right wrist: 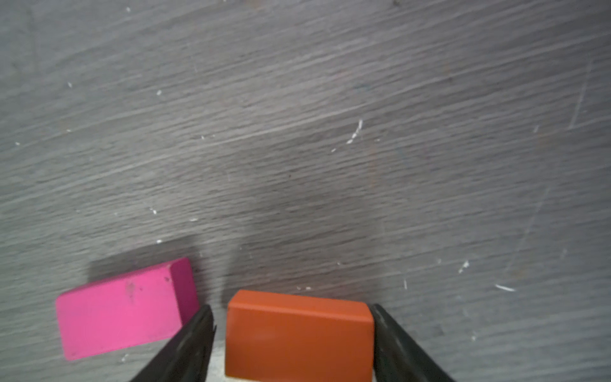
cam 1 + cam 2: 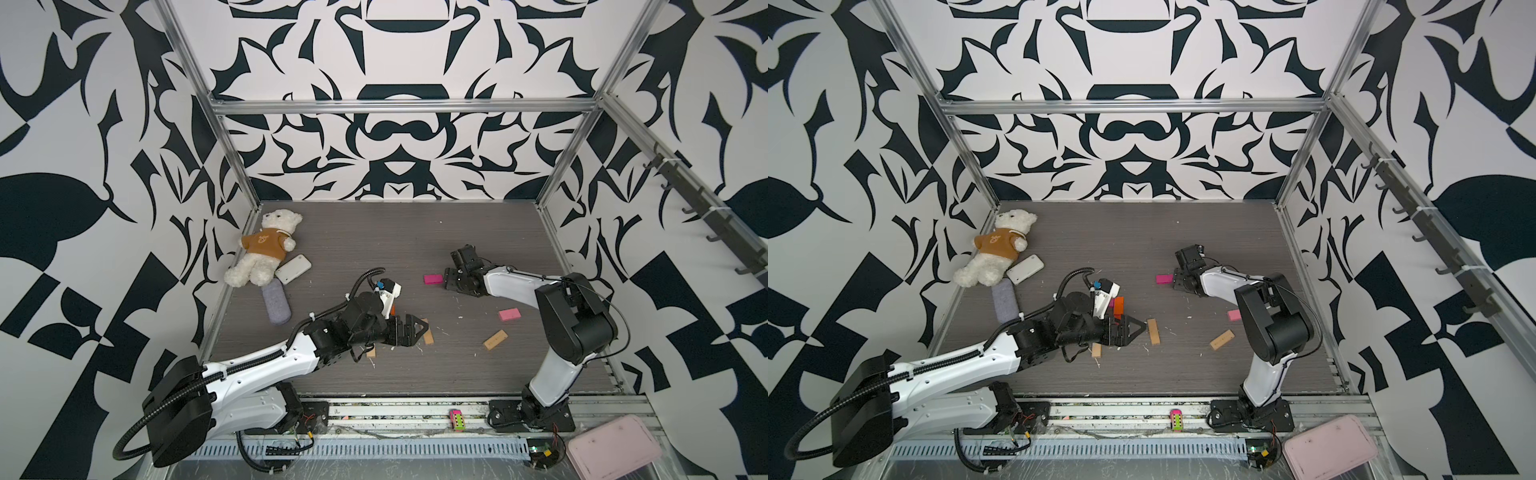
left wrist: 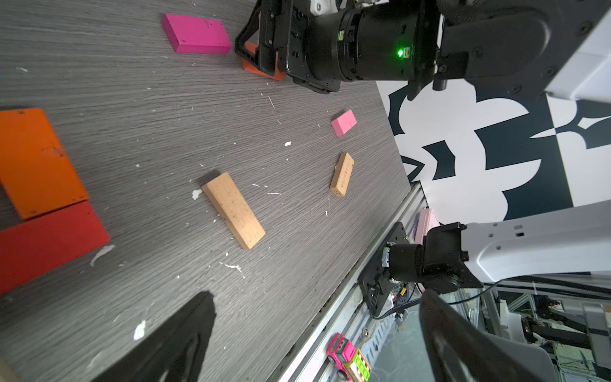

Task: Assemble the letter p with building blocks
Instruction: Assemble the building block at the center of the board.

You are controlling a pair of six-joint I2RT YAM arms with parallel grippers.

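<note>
My right claw (image 1: 291, 307) is down at the table with an orange block (image 1: 297, 337) between its fingers. One finger lies against the block's side and a thin gap shows at the other, so I read the jaws as parted around it, not clamped. A magenta block (image 1: 122, 307) lies flat just beside it, outside the jaws, its end close to one fingertip. In both top views that pair sits on the grey wood-grain table (image 2: 415, 232), on my right-hand side of centre. My left claw (image 3: 315, 294) is spread as wide as it goes and has nothing in it, held over the table nearer the front edge. Just ahead of it lies a tan block (image 3: 233, 210). Close at its side, a second orange block (image 3: 36, 162) and a red block (image 3: 49, 241) touch to form a corner. A second tan block (image 2: 1096, 350) peeks out from under the left wrist. Farther out on the right, a light pink block (image 2: 509, 314) and a third tan block (image 2: 495, 339) lie near each other without touching. A teddy bear (image 2: 266, 249) lies in the far left corner, and a toy car (image 2: 456, 419) sits on the front rail.
</note>
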